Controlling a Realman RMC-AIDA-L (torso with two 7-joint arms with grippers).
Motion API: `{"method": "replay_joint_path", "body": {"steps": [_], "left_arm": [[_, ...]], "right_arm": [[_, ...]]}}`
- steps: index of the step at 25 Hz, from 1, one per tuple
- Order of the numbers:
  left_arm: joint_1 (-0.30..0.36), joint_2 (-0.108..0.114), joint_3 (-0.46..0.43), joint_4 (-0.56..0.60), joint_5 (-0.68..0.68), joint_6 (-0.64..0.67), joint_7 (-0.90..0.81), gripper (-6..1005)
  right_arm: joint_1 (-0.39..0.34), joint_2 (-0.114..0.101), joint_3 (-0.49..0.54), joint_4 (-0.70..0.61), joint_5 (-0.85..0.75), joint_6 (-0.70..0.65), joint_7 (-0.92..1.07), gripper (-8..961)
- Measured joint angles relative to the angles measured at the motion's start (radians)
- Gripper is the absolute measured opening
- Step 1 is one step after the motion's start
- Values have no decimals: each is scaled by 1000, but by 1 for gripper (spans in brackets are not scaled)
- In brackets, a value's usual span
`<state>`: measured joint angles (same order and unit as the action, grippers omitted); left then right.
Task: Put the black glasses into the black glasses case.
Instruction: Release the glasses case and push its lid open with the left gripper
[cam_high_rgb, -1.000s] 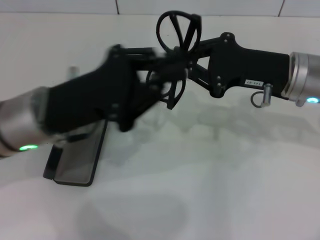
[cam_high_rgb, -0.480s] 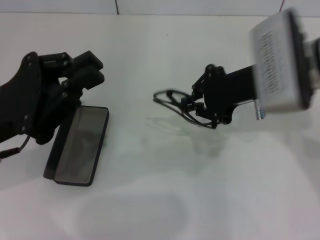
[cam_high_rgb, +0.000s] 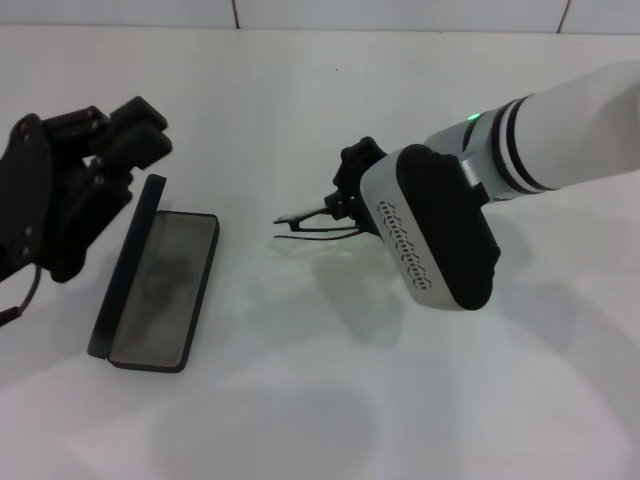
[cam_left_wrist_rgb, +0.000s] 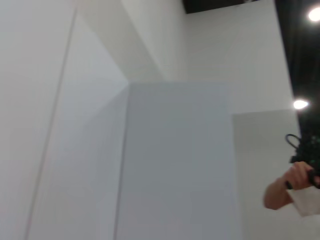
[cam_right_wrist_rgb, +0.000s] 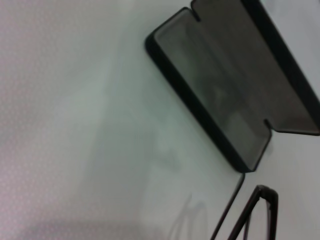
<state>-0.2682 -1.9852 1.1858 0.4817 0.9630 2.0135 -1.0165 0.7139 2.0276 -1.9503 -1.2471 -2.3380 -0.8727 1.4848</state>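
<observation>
The black glasses (cam_high_rgb: 312, 221) are clamped in the right gripper (cam_high_rgb: 345, 208) above the table (cam_high_rgb: 300, 400), beside the open black glasses case (cam_high_rgb: 160, 290). The grey lining is shown from the head and the right wrist. The left gripper (cam_high_rgb: 110, 150) is held nearly closed near the lid.

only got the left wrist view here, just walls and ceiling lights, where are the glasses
Observer: The right hand holds the black glasses above the table, right of the case.
Operator: case open?
Observer: Yes, the black glasses case lies open, its grey lining showing and nothing in it.
Operator: where's my left hand
Observer: The left hand hangs near the case's far end, holding nothing.
</observation>
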Motion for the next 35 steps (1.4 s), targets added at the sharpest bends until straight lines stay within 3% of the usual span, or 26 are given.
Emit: {"method": "replay_joint_path", "body": {"steps": [5, 9, 14, 18, 23, 24, 27, 31, 35], "left_arm": [[14, -2, -33, 5, 22, -82, -33, 167], [11, -3, -34, 94, 49, -197, -136, 171], [14, -3, -38, 407, 204, -442, -415, 177], [2, -15, -86, 712, 467, -583, -711, 181], [-20, -38, -169, 1007, 814, -594, -1098, 263], [-20, -38, -169, 1007, 814, -594, -1098, 283], [-83, -51, -95, 1223, 1202, -548, -1447, 301], [-116, -85, 25, 1355, 1466, -485, -1640, 300], [-132, -102, 161, 1413, 1677, -401, -1817, 313]], "right_arm": [[-58, 0, 55, -67, 15, 7, 45, 87], [-142, 0, 178, -169, 108, -60, 100, 87], [-293, -5, 424, -287, 346, -185, 163, 87], [-401, -6, 668, -307, 592, -368, 165, 87], [-479, -7, 779, -258, 681, -439, 154, 87], [-489, -8, 790, -242, 690, -443, 149, 87], [-508, -8, 851, -175, 720, -477, 127, 87], [-497, -9, 941, -60, 735, -523, 91, 87], [-481, -10, 957, 13, 742, -524, 46, 87]]}}
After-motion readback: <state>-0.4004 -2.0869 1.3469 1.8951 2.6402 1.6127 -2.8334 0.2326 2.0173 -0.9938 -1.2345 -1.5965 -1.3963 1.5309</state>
